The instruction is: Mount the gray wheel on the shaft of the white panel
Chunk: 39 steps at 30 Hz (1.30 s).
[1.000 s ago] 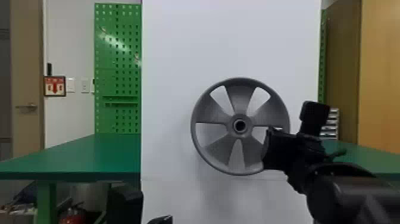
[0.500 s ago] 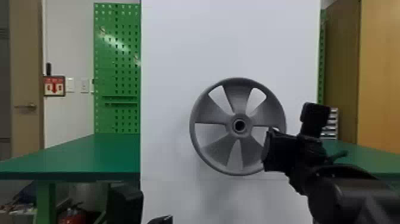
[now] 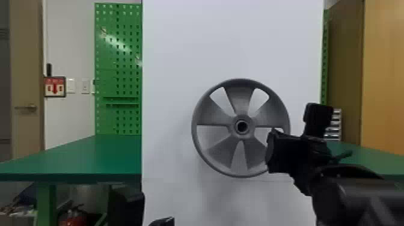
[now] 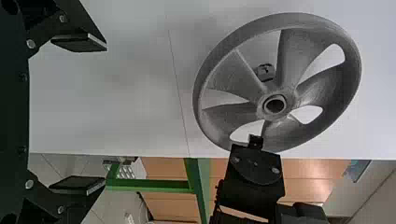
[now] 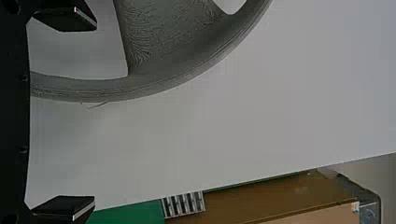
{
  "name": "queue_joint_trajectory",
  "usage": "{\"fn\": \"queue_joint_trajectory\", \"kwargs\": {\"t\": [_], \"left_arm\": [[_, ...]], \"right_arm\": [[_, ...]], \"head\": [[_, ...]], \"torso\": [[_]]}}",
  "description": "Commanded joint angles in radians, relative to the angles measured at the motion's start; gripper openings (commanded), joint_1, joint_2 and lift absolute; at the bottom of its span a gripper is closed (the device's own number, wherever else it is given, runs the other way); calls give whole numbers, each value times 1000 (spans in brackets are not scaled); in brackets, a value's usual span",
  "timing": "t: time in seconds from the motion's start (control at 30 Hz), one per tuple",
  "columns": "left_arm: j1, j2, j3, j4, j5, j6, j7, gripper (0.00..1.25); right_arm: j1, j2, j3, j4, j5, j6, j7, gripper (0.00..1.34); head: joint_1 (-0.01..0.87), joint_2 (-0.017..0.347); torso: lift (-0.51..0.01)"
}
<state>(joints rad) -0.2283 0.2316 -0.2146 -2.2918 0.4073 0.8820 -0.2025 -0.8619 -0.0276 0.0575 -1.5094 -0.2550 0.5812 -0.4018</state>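
White panel [image 3: 180,54] backed the gray wheel [image 3: 240,96], whose hub [image 3: 250,126] lay left of your right claw [image 5: 86,114], the nearer one. That claw gaped wide around the rim [image 5: 140,91], clamping nothing; your left claw [image 4: 100,114] was spread, empty.

"Any signs, pls?"
"One: red/wht sign [image 3: 54,87] w/ a down arrow, on the wall [image 3: 69,42], well L of the R gripper [image 3: 296,127]."
"Txt?"
"Too small to read."
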Motion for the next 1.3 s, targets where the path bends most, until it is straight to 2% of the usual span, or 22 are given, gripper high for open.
{"fn": "queue_joint_trajectory", "kwargs": {"t": [0.0, 0.13, 0.3, 0.53, 0.8, 1.03, 1.27], "left_arm": [[0, 0, 1, 0, 1, 0, 0, 994], [0, 0, 1, 0, 1, 0, 0, 993], [1, 0, 6, 0, 1, -2, 0, 993], [15, 0, 20, -2, 7, -14, 0, 993], [20, -2, 27, -2, 11, -17, 0, 993], [29, -5, 40, -2, 19, -17, 0, 991], [38, -20, 50, -2, 19, -18, 0, 991]], "right_arm": [[1, 0, 1, 0, 0, -1, 0, 1339], [10, 0, 5, -11, -1, -4, 1, 1339], [57, 3, 24, -91, 22, -1, 0, 1339], [184, 5, 59, -238, 62, 3, 0, 1339], [294, 8, 73, -334, 79, 3, 0, 1339], [425, -3, 68, -411, 92, -3, 3, 1339], [586, 0, 39, -465, 115, -80, 84, 1333]], "head": [[38, 40], [38, 40], [38, 40], [38, 40], [38, 40], [38, 40], [38, 40]], "torso": [[-510], [-510], [-510], [-510], [-510], [-510], [-510]]}}
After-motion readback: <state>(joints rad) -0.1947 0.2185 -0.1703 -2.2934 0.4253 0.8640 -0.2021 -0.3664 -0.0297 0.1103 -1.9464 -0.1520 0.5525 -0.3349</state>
